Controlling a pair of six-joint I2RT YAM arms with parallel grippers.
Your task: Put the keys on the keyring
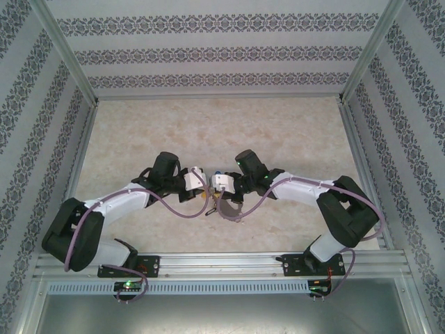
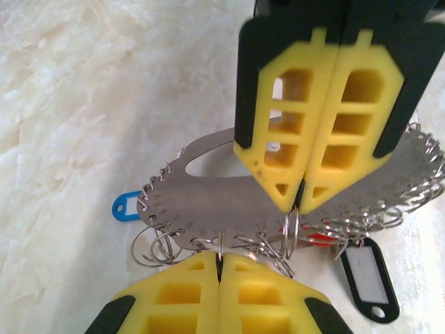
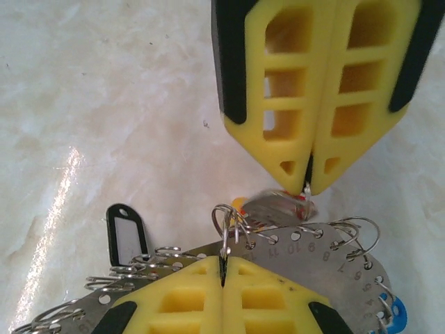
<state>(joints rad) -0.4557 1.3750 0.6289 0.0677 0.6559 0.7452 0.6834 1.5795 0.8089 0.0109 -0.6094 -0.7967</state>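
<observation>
Left gripper (image 2: 220,259) and right gripper (image 2: 300,203) both clamped on keyring (image 2: 229,202) loops, frame centre; hold steady, twist slowly.

Bright, even light falls from above, leaving only faint soft shadows under the arms (image 1: 125,202) on the pale table (image 1: 208,125), and the overhead picture is coarse, with the walls (image 1: 28,139) leaning inward at the edges. In the wrist pictures the table is washed out nearly white, with a streak of glare (image 3: 62,188) at the left. The nearest yellow fingers (image 2: 174,299) are soft, and a small silvery piece (image 3: 278,205) is smeared.
</observation>
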